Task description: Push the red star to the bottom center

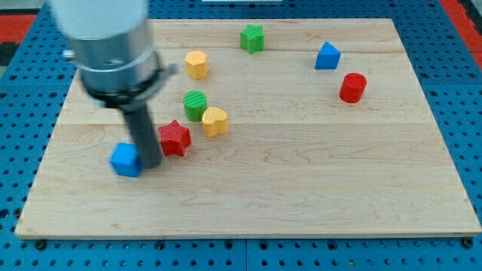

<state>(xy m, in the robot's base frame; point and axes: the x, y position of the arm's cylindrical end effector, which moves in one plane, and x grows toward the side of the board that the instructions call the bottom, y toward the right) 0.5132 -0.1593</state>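
Note:
The red star (175,138) lies on the wooden board (301,188) at the left of the middle. My tip (151,165) is on the board just to the left of the star, touching or nearly touching its left side. A blue cube (126,159) sits right against the tip's left side. A yellow heart-shaped block (215,121) lies just to the right of the star and above it, and a green round block (195,105) sits above the star.
A yellow hexagon block (196,64) is at the upper left. A green star (252,38) is at the top centre. A blue block (327,56) and a red cylinder (352,87) are at the upper right.

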